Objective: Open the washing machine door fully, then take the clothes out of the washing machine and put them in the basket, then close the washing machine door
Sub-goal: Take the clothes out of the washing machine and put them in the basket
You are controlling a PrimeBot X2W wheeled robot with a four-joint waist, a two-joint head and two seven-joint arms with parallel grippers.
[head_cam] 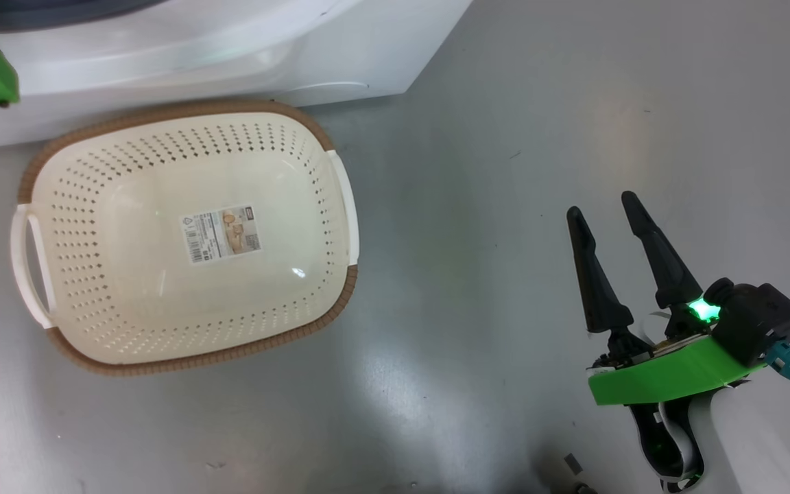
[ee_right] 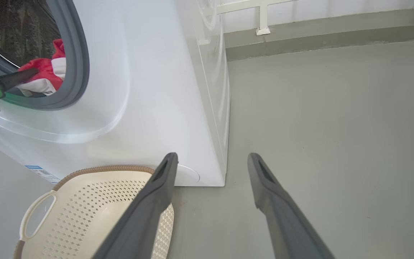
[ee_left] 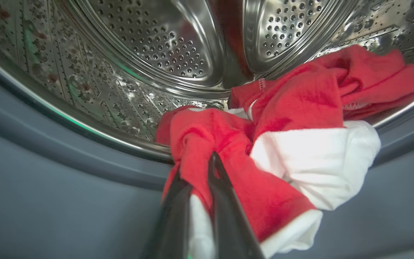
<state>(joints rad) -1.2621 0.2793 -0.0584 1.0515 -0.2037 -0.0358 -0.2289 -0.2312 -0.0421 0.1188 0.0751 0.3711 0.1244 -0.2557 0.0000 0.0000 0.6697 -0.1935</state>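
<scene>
In the left wrist view my left gripper (ee_left: 196,163) is shut on the clothes (ee_left: 282,118), a red and white bundle lying over the grey rubber ring (ee_left: 67,187) at the drum's mouth. The right wrist view shows the same clothes (ee_right: 47,75) in the washing machine (ee_right: 149,90) opening, with the left gripper's dark finger (ee_right: 16,77) on them. The basket (head_cam: 182,130) stands on the floor in front of the machine with nothing in it but its paper label. My right gripper (head_cam: 604,206) hangs open over bare floor to the right of the basket. The washing machine door is out of view.
Grey floor (head_cam: 505,206) spreads to the right of the washing machine (head_cam: 230,48) and the basket (ee_right: 84,201). A low kerb and white wall fittings (ee_right: 261,21) run behind the machine.
</scene>
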